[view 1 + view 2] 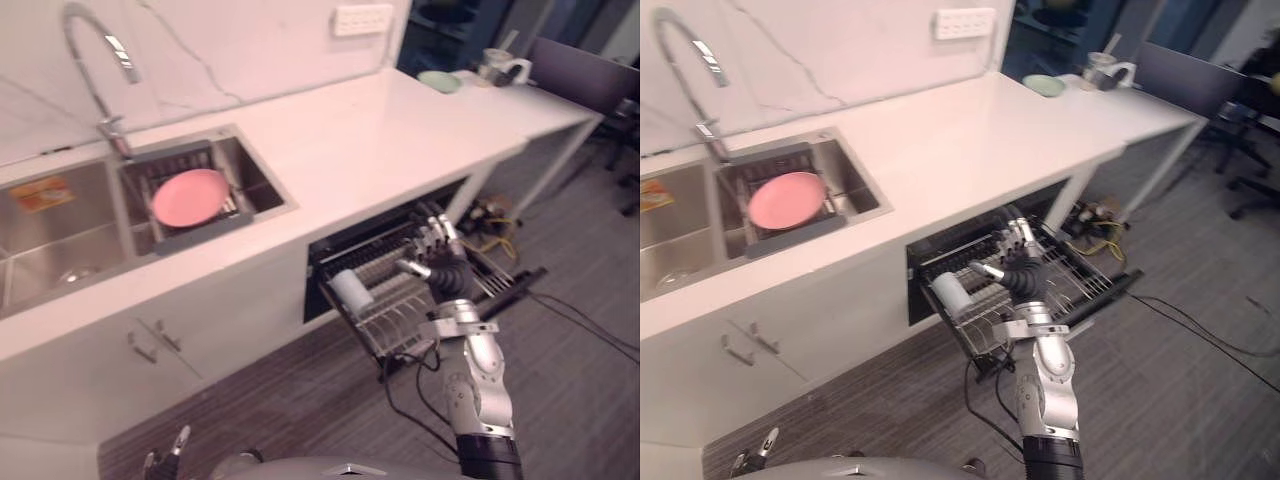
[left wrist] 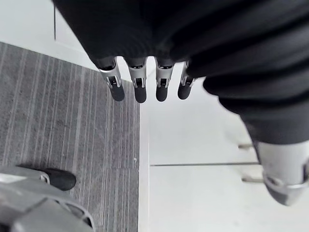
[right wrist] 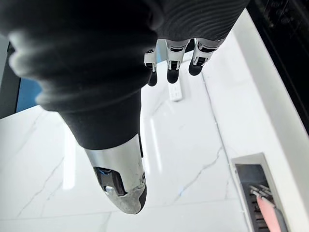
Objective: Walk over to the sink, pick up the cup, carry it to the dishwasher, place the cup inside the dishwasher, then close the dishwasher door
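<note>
A pale grey cup lies on its side in the left part of the pulled-out wire rack of the dishwasher. The dark door is at the outer edge of the rack. My right hand is raised just right of the cup and above the rack, fingers straight, thumb spread, holding nothing. My left hand hangs low by the white cabinet, with its fingers straight and pointing at the floor.
A pink plate rests in a drain basket in the steel sink, under a curved faucet. A mug and a green bowl stand at the counter's far right. Cables lie on the floor right of the dishwasher.
</note>
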